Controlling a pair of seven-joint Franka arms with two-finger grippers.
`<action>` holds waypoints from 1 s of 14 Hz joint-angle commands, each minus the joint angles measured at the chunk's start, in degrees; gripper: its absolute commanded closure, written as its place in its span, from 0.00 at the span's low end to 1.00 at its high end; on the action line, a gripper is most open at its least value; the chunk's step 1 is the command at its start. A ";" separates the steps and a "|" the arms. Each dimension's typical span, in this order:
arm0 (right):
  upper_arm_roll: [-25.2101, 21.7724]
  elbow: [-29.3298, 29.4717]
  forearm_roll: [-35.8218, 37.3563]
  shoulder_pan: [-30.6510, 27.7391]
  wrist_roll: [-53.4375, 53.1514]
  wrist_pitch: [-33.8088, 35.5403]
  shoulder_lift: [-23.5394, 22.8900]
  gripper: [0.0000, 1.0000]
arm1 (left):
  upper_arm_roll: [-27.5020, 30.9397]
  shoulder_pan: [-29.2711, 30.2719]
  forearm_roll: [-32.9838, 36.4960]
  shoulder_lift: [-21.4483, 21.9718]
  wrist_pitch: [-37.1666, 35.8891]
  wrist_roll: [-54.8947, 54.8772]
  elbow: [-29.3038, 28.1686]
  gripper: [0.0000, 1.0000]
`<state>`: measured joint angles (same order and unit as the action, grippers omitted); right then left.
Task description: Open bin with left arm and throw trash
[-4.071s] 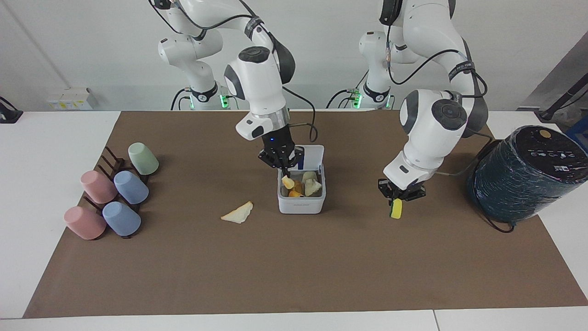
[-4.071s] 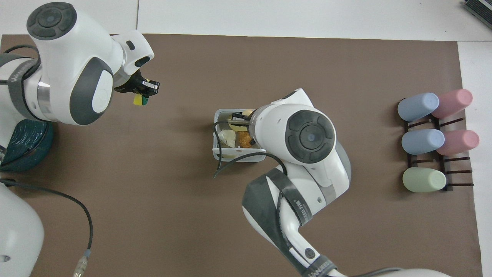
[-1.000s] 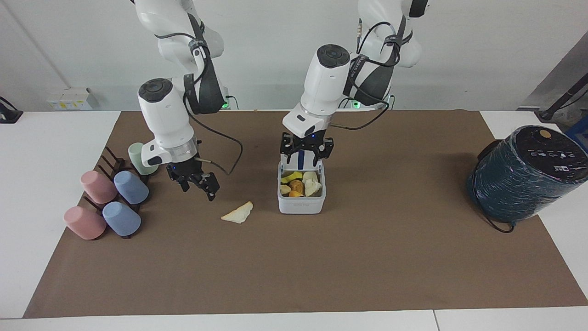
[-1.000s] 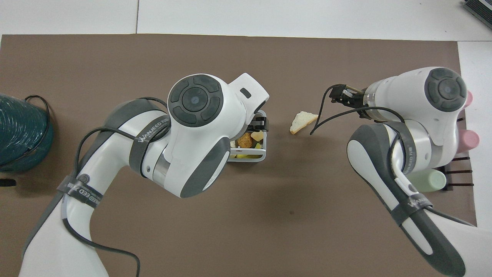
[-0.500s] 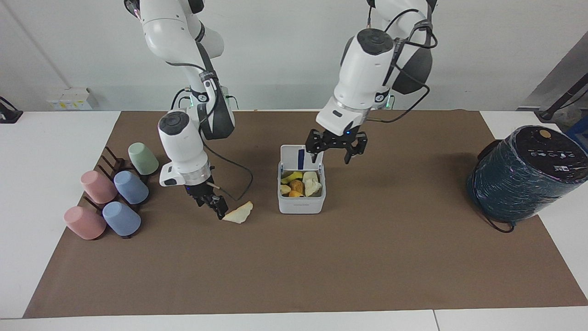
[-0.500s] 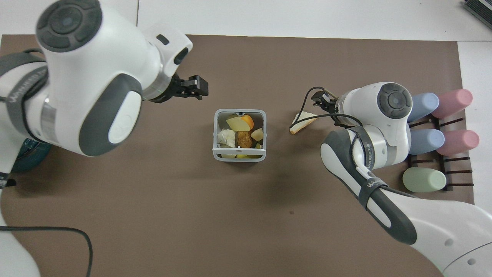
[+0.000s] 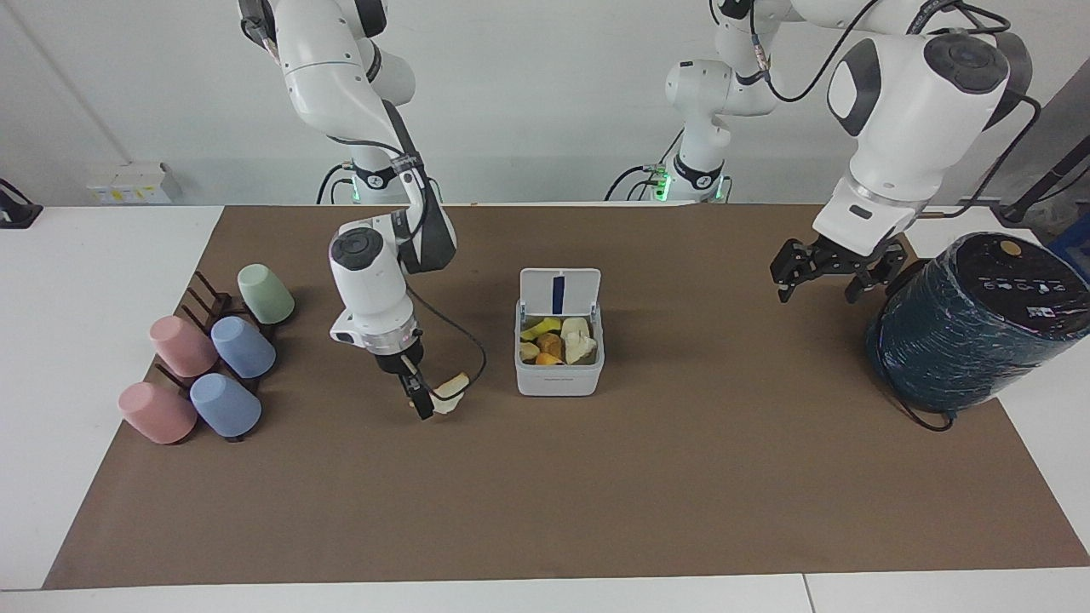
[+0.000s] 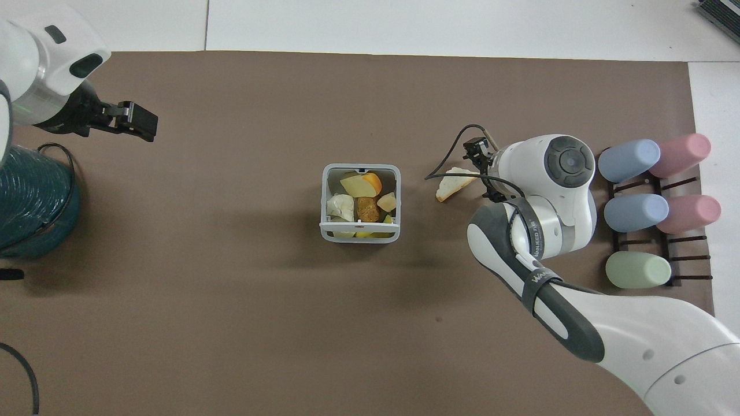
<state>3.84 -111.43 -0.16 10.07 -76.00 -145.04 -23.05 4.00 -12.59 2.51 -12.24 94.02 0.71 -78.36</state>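
Bin (image 7: 559, 358): set mid-mat, lid stood upright and open, several scraps already lodged inside; one beige bread-like wedge (image 7: 449, 392) is left on the mat beside it toward the right arm's end. Right gripper (image 7: 423, 403): lowered onto that wedge with fingers at its edge, though a closed grasp cannot be told; left gripper (image 7: 831, 272): held with fingers spread and empty, waiting over the mat beside the dark teal cylinder (image 7: 971, 323). Step judged in hand is pickup of the last scrap, for which a firm pinch, a lift and carriage over the open bin are called for.
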 commanded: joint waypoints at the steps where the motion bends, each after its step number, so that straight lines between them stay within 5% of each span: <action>1: 0.11 -0.29 -0.53 0.04 -3.87 0.37 0.20 0.22 | -0.75 0.90 1.71 1.34 -0.60 -1.15 -1.44 0.00; 5: 0.20 -0.28 -0.80 -0.84 -8.19 -1.91 -0.59 0.48 | -0.75 0.81 1.54 2.75 2.30 -1.06 -4.52 0.00; 6: 0.20 -0.28 -0.80 -0.66 -10.55 -2.70 -0.77 0.62 | -0.83 0.64 1.54 2.84 2.65 -0.97 -4.52 0.00; 9: 0.20 0.33 -0.80 -0.40 -11.71 -3.15 -0.68 0.84 | -0.84 0.20 1.45 3.01 2.66 -0.97 -5.39 0.00; 14: 0.29 0.59 -0.89 -0.40 -11.63 -2.62 0.37 0.96 | -1.63 0.02 -0.30 5.47 2.83 -0.71 -9.87 0.00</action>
<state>3.73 -110.99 -0.57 10.03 -86.88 -147.35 -23.39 2.59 -12.41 2.74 -10.11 95.10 0.30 -83.44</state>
